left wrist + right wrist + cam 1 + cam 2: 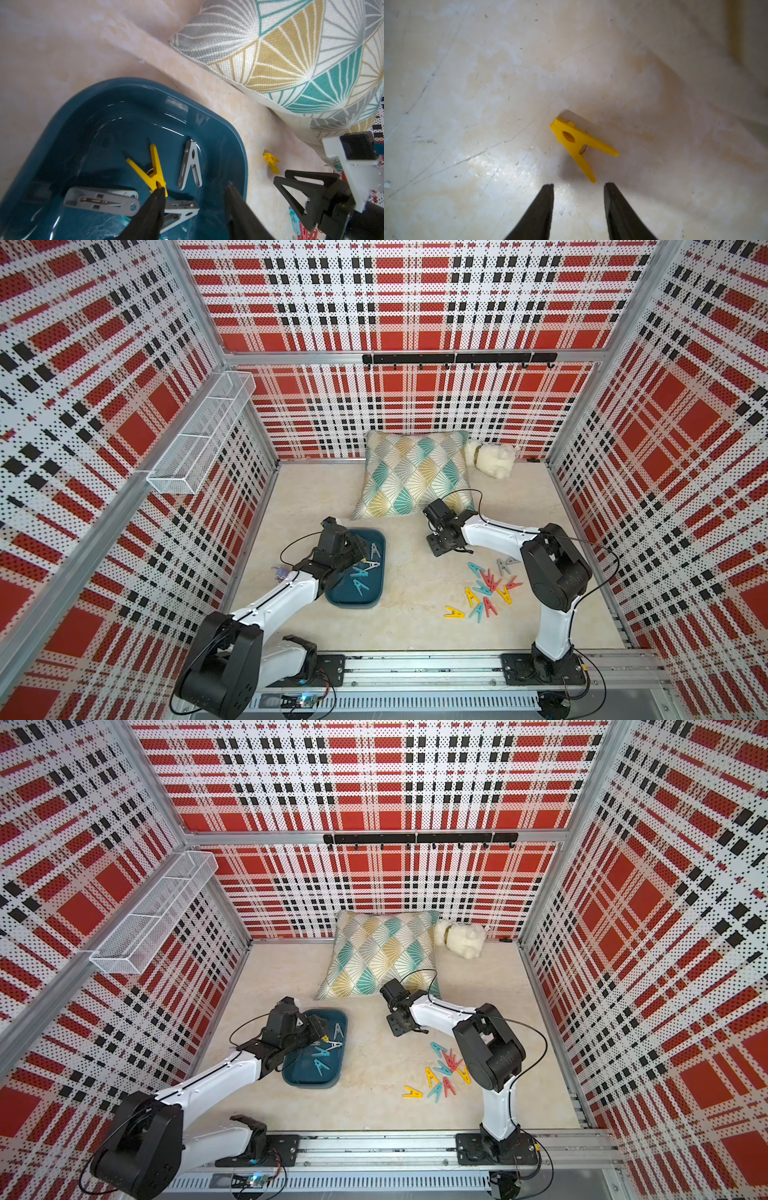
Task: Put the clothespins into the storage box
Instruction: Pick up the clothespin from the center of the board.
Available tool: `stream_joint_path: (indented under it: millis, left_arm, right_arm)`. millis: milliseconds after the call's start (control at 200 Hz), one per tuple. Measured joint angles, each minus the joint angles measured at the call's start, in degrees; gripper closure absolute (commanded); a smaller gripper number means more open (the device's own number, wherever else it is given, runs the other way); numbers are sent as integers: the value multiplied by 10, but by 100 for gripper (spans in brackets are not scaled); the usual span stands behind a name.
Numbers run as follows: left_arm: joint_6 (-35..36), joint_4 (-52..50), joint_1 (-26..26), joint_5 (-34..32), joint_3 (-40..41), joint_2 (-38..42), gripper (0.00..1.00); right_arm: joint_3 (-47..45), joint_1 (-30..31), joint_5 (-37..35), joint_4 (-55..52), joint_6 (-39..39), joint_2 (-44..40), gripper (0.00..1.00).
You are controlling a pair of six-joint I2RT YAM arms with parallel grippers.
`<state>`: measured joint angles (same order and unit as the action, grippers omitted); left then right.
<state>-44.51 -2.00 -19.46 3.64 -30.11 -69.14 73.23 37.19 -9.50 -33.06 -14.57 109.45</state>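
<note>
My L jaws half open over box [83, 116], empty; one tip by yellow pin [156, 170] inside w/ grey pins [190, 166]. R jaws half open, empty, above tabletop [467, 83]; loose yellow pin [577, 143] just ahead.

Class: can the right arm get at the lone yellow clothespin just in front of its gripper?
Probably yes: the right gripper is open, and the yellow clothespin sits on bare table just ahead, nothing between.

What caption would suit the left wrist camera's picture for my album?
Open left gripper above a shallow dark teal plastic tub holding yellow and grey plastic clothespins.
</note>
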Motion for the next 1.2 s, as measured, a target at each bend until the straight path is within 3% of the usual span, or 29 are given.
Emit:
stream_joint_path:
  millis: [651,1032,1198]
  left_arm:
    - [-5,0,-13,0,0,0,50]
    - [-13,0,-24,0,0,1,51]
    - [-19,-2,-35,0,-8,9,50]
  right_arm:
    - [2,-14,28,26,19,26,71]
    - [2,-14,61,41,16,28,97]
    - [-19,-14,87,49,7,13,100]
